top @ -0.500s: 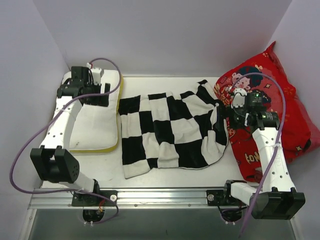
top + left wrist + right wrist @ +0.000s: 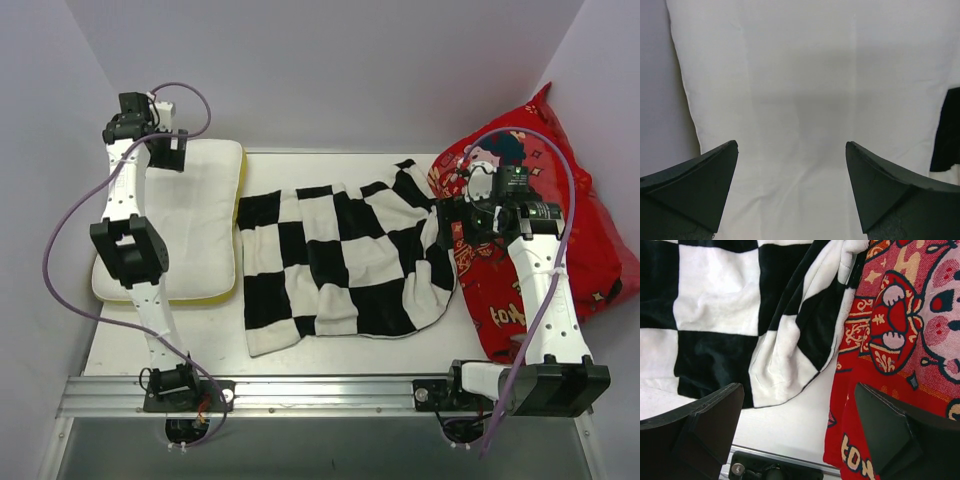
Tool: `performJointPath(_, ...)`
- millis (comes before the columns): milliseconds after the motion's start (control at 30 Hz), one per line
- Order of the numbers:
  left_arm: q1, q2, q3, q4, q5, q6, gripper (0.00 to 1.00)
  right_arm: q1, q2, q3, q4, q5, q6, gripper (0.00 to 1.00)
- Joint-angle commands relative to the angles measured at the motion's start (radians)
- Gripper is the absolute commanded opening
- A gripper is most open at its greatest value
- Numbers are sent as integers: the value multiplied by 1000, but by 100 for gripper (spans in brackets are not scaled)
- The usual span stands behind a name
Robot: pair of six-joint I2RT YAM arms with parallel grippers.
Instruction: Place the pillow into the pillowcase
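Note:
The cream-white pillow (image 2: 195, 220) with a yellow edge band lies flat at the left of the table. It fills the left wrist view (image 2: 805, 100). My left gripper (image 2: 165, 152) is open and empty above the pillow's far end. The black and white checkered pillowcase (image 2: 340, 260) lies limp and rumpled in the middle. Its right edge shows in the right wrist view (image 2: 715, 305). My right gripper (image 2: 447, 228) is open and empty, raised above the pillowcase's right edge, next to the red cushion.
A large red cartoon-printed cushion (image 2: 545, 230) leans against the right wall; it also shows in the right wrist view (image 2: 905, 340). White walls close in the left, back and right. A metal rail (image 2: 330, 395) runs along the near edge.
My left arm has come down a little and pulled back toward the far left corner, still over the pillow. My right gripper has shifted slightly, still by the pillowcase's right edge.

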Motion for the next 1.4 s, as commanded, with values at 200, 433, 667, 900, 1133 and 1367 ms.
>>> performJointPath(200, 58, 351, 239, -119, 138, 89, 98, 2, 42, 28, -77, -15, -35, 100)
performJointPath(433, 57, 491, 222, -82, 143, 73, 97, 0, 39, 0, -92, 12, -47, 100)
performJointPath(667, 58, 480, 87, -84, 219, 126, 50, 7, 8, 0, -113, -17, -28, 100)
performJointPath(900, 80, 370, 125, -157, 348, 219, 0, 63, 8, -1, -113, -72, 8, 100)
performJointPath(1133, 83, 140, 212, -297, 451, 417, 0, 174, 33, 16, -84, -123, 23, 100)
performJointPath(1367, 100, -46, 200, -535, 649, 732, 0, 264, 103, 31, 54, -164, 132, 98)
